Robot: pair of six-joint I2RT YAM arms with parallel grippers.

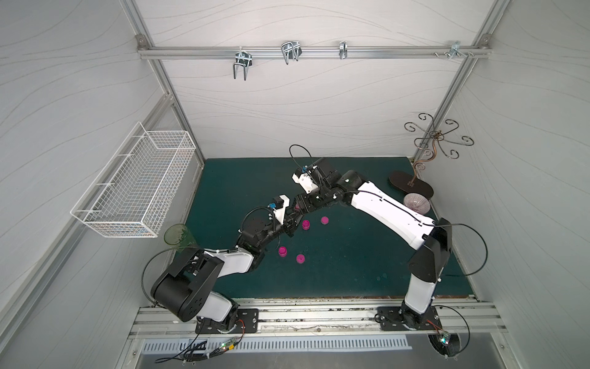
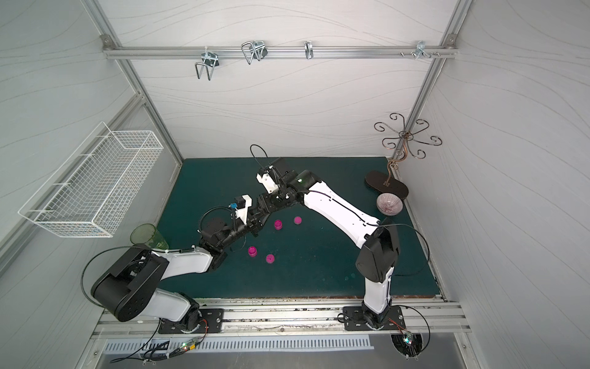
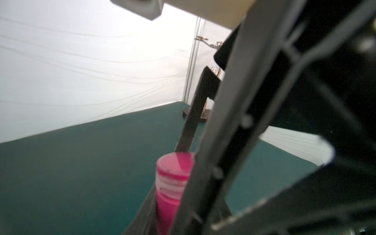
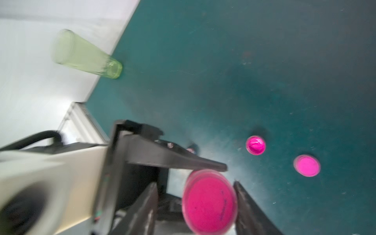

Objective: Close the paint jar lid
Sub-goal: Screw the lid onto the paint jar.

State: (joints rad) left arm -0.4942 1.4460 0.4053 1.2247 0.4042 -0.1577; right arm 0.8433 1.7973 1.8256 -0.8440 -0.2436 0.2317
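Note:
My left gripper (image 3: 166, 215) is shut on a pink paint jar (image 3: 167, 205), held above the green mat. A pink lid (image 3: 175, 166) sits on top of the jar. My right gripper (image 4: 195, 187) reaches in from above with its jaws either side of that lid (image 4: 209, 201). Its jaws are open: one finger (image 4: 146, 205) stands clear of the lid and the other finger (image 4: 250, 205) is close beside it. In both top views the two grippers meet over the middle of the mat, the left gripper (image 1: 291, 225) below the right gripper (image 1: 299, 207), and they hide the jar almost fully.
On the mat lie two more pink jars (image 1: 306, 225) (image 1: 283, 251) and two loose pink lids (image 1: 324, 220) (image 1: 300, 258). A green cup (image 1: 178, 238) stands at the left edge under a white wire basket (image 1: 134, 182). A bowl (image 1: 416, 203) and a hook stand (image 1: 410, 185) are at the back right.

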